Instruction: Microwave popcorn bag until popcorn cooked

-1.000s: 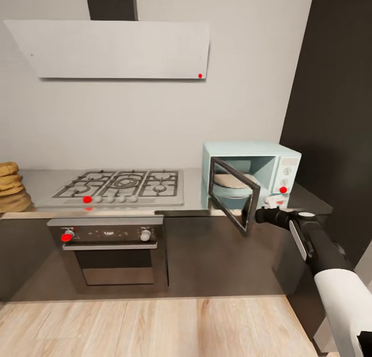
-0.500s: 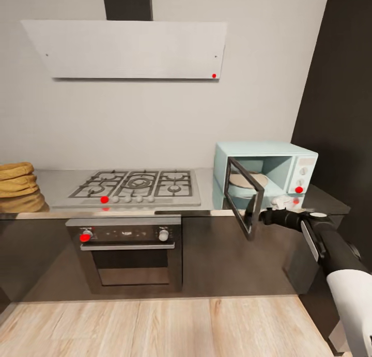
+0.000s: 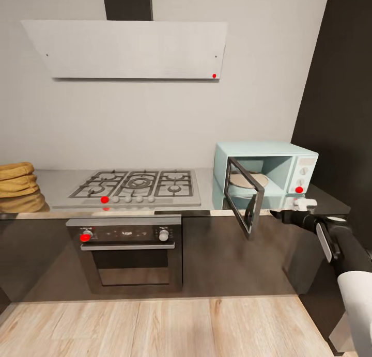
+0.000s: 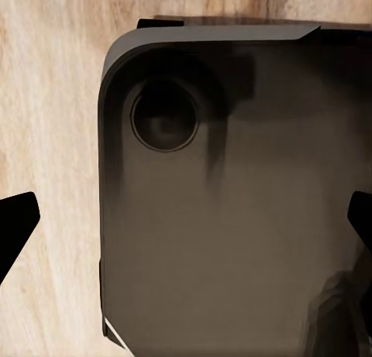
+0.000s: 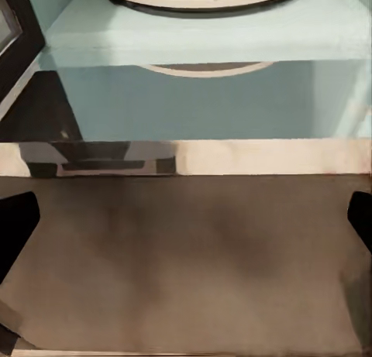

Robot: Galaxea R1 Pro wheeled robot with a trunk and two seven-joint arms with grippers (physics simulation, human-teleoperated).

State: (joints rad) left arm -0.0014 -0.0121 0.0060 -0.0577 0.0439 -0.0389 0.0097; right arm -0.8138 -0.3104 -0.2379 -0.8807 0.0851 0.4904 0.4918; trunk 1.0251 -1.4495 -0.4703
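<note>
**Kitchen wall, microwave door open, bag not yet loaded**

Grey countertop [image 3: 206, 184] runs along the wall, carrying the microwave [image 3: 268, 167] just beyond the right gripper [image 3: 299, 204]. Its door [image 3: 246, 196] stands swung out beside that gripper, baring a turntable [image 3: 248, 180] with nothing on it. Judged so: opening is done; fetching, loading and heating remain. No popcorn bag can be made out. Right gripper: fingers wide apart, holding nothing. Left gripper [image 4: 186, 225]: likewise wide, unladen.

The countertop [image 3: 201, 189] carries the microwave [image 3: 268, 166], hob [image 3: 135, 185], and perhaps stacked flatbreads [image 3: 18, 184].
</note>
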